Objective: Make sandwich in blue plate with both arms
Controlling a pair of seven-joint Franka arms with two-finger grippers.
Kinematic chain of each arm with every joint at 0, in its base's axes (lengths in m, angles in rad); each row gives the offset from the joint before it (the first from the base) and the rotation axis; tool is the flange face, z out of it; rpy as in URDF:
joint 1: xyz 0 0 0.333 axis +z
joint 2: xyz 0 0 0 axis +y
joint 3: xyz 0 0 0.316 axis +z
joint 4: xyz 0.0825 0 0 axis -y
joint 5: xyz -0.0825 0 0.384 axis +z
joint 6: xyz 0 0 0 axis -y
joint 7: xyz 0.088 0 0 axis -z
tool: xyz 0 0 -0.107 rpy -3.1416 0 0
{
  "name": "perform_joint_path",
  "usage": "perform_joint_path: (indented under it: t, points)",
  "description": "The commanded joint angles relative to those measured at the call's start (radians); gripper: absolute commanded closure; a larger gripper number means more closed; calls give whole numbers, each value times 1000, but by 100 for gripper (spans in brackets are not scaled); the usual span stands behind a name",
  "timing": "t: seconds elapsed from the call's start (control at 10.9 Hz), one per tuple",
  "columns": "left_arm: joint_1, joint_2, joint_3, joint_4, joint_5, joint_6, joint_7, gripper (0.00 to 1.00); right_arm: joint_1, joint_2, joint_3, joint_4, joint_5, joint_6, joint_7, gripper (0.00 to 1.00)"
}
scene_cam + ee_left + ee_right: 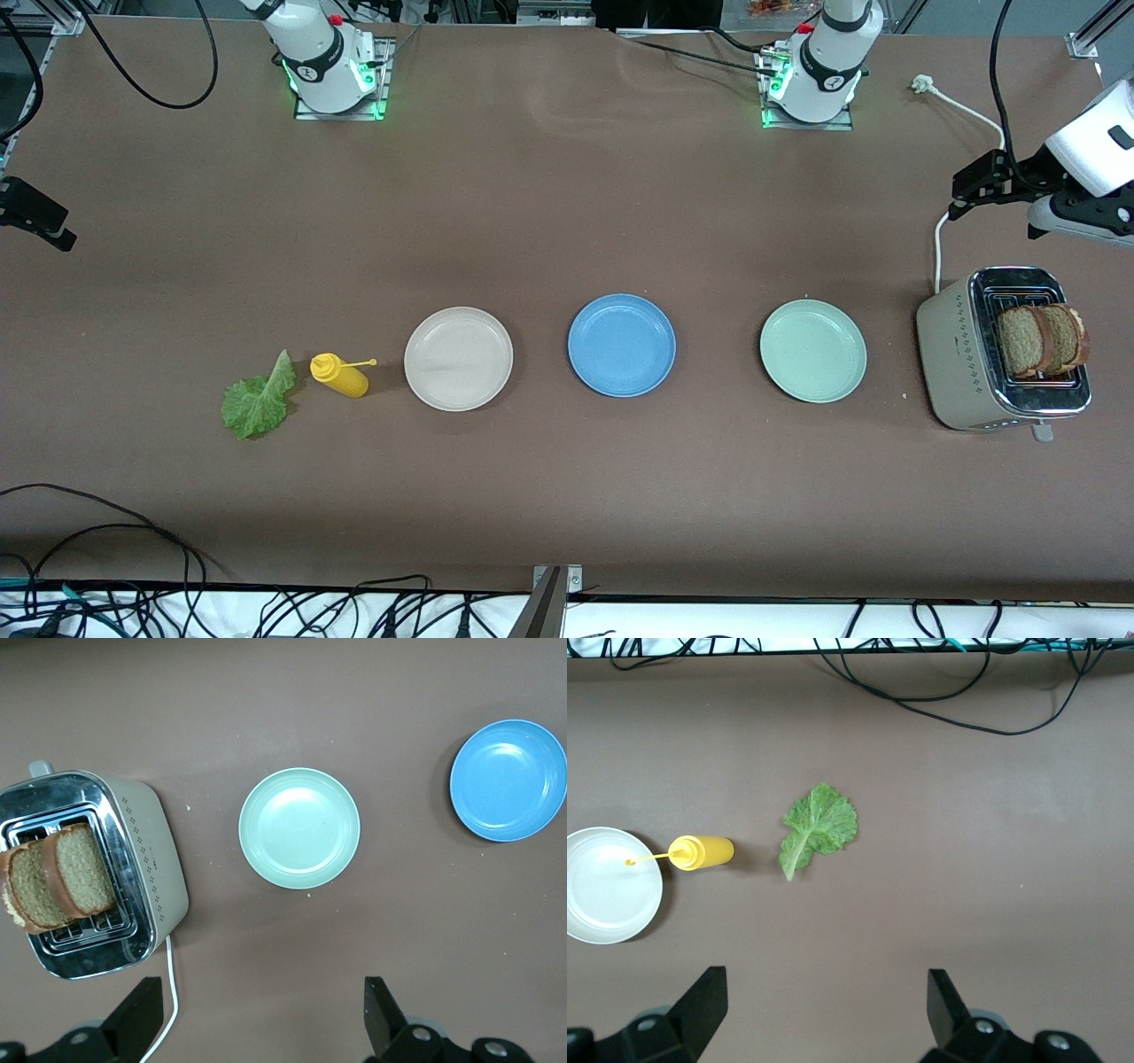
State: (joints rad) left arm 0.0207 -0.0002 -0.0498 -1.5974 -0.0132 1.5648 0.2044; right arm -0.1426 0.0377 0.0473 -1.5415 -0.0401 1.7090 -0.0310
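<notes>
Brown table (pixel 567 496): wide bare surface around every item; cables run along the edge nearest the front camera.

Toaster (pixel 992 354) at the left arm's end of the table, white cord trailing from it. Two bread slices (pixel 1041 339) stand upright in its slots, crusts well above the top.

Three plates in a row, well apart from one another: cream-white plate (pixel 458 358), blue plate (pixel 621 345) in the middle, nothing on it, mint-green plate (pixel 812 350) nearest the toaster.

Lettuce leaf (pixel 259 400) lies flat toward the right arm's end, just beside the yellow squeeze bottle (pixel 339 375), which stands upright, nozzle pointing at the cream-white plate's rim.

Left gripper (pixel 264 1028): fingers spread wide, holding nothing, up over bare table near the toaster and mint-green plate.

Right gripper (pixel 826 1019): fingers spread wide, holding nothing, over bare table; lettuce lies ahead of the fingertips, clear room between.
</notes>
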Motion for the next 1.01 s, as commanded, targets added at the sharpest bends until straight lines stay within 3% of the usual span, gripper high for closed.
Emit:
perform_joint_path:
  t: [0.0, 0.92]
  points:
    - [-1, 8, -15, 30, 7, -23, 0, 0, -5, 5, 2, 17, -3, -2, 14, 0]
    - [1, 8, -13, 30, 7, -49, 0, 0, -5, 7, -9, 17, -3, -3, 13, 0]
